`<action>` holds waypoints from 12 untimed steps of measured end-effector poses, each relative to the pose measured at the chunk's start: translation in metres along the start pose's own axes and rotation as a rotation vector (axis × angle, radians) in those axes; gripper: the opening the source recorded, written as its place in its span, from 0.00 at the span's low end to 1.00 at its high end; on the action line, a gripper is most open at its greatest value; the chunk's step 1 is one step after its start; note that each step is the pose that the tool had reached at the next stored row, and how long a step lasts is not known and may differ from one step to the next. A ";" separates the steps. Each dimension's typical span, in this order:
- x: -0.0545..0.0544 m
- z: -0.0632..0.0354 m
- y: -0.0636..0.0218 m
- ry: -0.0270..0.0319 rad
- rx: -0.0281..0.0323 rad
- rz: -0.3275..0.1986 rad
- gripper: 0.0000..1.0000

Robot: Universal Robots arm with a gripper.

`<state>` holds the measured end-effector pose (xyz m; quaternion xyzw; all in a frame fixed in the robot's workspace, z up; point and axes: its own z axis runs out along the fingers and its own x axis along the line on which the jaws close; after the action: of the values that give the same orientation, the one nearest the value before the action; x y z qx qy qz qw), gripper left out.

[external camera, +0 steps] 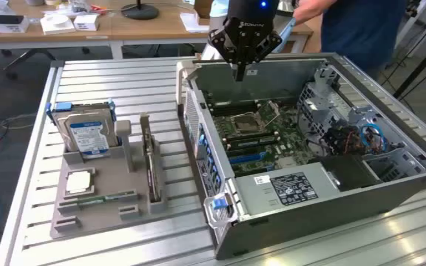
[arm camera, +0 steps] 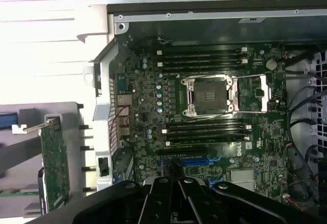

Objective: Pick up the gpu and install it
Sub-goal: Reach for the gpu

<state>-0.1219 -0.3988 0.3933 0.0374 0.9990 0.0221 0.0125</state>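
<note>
Grey fixture [external camera: 113, 177] holds the gpu [external camera: 151, 160] on edge along its side nearest the open case [external camera: 309, 221]. Your gripper [external camera: 239, 75] hangs empty over the open case's inside, jaws pressed together. Risk: lowering here would strike the motherboard [external camera: 268, 138]; a closed approach could topple the gpu.

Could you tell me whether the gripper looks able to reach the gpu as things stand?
Probably yes: the gpu stands on edge in the grey holder, top edge uncovered, while the gripper hangs above the open case.

Faint "ROBOTIQ" brand lettering on the black pincer [external camera: 239, 75]; nothing else legible.
</note>
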 end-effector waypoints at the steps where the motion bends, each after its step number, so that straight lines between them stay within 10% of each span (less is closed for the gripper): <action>1: 0.000 0.0000 0.0000 0.0000 0.0000 0.000 0.10; 12: 0.000 0.0000 0.0000 0.0000 0.0000 0.000 0.10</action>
<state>-0.1219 -0.3988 0.3933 0.0374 0.9990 0.0221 0.0125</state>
